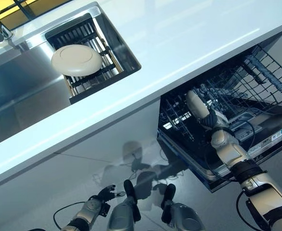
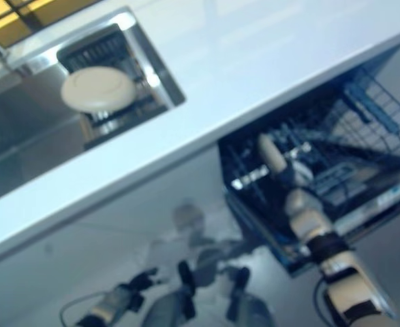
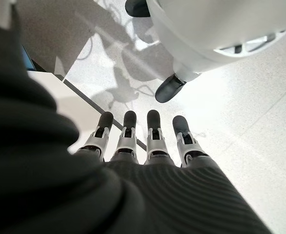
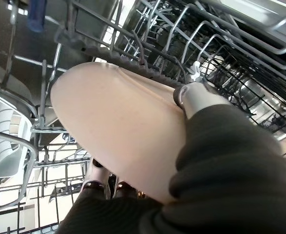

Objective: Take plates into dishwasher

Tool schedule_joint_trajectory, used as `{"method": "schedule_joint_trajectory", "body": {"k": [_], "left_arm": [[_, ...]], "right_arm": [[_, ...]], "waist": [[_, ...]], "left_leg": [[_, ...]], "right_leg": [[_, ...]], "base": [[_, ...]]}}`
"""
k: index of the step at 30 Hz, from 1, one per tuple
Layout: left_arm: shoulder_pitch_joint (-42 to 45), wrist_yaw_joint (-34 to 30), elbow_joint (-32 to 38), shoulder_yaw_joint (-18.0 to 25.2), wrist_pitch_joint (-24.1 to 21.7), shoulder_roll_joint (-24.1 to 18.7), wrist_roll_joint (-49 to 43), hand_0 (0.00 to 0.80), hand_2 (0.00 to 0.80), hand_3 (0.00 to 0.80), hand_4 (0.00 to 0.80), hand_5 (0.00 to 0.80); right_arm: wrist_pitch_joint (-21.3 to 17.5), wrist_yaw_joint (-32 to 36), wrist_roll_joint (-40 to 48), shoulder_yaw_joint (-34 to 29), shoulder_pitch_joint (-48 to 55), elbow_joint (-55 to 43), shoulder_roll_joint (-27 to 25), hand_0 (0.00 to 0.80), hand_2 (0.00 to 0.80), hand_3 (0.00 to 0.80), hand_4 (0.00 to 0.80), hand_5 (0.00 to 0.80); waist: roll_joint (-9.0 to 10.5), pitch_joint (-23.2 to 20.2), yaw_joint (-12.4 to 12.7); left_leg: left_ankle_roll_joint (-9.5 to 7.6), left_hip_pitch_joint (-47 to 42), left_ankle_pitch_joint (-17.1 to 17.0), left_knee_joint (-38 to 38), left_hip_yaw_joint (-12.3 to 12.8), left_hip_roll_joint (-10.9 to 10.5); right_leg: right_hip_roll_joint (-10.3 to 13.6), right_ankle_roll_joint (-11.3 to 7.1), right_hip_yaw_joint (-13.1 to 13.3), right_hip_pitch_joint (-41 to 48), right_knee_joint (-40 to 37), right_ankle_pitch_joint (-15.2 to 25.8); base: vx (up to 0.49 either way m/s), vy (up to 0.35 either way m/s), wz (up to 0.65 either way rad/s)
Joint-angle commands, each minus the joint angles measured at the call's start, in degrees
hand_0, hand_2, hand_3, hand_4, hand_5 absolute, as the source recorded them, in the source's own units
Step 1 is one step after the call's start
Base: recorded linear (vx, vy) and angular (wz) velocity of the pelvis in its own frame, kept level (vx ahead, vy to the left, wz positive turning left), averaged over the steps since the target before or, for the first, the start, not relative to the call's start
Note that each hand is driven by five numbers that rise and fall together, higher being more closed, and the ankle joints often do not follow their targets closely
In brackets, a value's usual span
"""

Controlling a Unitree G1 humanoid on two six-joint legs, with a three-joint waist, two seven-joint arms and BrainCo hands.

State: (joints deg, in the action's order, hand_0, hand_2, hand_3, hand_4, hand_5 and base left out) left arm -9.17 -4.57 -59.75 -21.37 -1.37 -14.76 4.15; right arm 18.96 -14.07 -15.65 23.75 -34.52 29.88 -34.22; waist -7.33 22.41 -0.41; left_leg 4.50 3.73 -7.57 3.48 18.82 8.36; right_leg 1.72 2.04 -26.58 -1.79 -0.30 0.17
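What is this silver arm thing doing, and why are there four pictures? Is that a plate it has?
It is a robot shaped like a person, helping load a dishwasher. Two pictures come from cameras in its head, looking down. The other two come from little cameras on its wrists, so its own fingers look huge.

The right hand is reaching into the dishwasher rack and grips a cream plate, thumb on one side, fingers on the other. The plate stands on edge among the wires.

The left hand hangs low by the floor with straight fingers, holding nothing.

Up on the white counter is a sink. A second cream plate lies on a dark drying rack there, waiting its turn.
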Motion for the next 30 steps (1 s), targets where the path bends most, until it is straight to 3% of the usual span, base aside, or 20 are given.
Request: {"method": "schedule_joint_trajectory", "body": {"k": [1, 20, 30], "left_arm": [[-2.13, -0.3, 1.96, -3.27, 0.1, -2.75, 0.28, 0.0, 0.0, 0.0, 0.0, 0.0], [-3.43, -0.45, 3.11, -4.03, 0.77, -3.81, 0.16, 0.0, 0.0, 0.0, 0.0, 0.0], [-3.8, -0.61, 3.2, -4.05, 0.98, -3.9, -0.46, 0.0, 0.0, 0.0, 0.0, 0.0]], "right_arm": [[-1.15, 2.52, -0.99, 4.64, -4.96, 1.2, 3.65, 0.8, 0.8, 0.8, 0.8, 0.8], [1.54, 6.9, -2.83, 5.76, -8.32, 10.0, 2.8, 0.8, 0.8, 0.8, 0.8, 0.8], [0.82, 10.12, -3.38, 5.9, -8.96, 12.18, 3.59, 0.8, 0.8, 0.8, 0.8, 0.8]], "waist": [[4.41, 1.43, 1.66], [4.45, 2.63, 3.09], [4.47, 2.51, 3.44]], "left_leg": [[-0.4, 4.48, 4.81, -0.74, -0.99, -4.42], [-0.51, 4.4, 3.92, 1.07, -1.48, -4.68], [-0.61, 4.18, 3.75, 1.49, -1.55, -4.78]], "right_leg": [[2.44, -1.57, 1.76, 1.25, 3.36, -8.71], [2.1, -1.73, 0.86, 0.72, 3.1, -8.38], [2.05, -1.81, 0.62, 0.72, 2.98, -8.14]], "base": [[0.0, 0.0, 0.0], [0.0, -0.002, 0.01], [-0.003, -0.003, 0.03]]}}
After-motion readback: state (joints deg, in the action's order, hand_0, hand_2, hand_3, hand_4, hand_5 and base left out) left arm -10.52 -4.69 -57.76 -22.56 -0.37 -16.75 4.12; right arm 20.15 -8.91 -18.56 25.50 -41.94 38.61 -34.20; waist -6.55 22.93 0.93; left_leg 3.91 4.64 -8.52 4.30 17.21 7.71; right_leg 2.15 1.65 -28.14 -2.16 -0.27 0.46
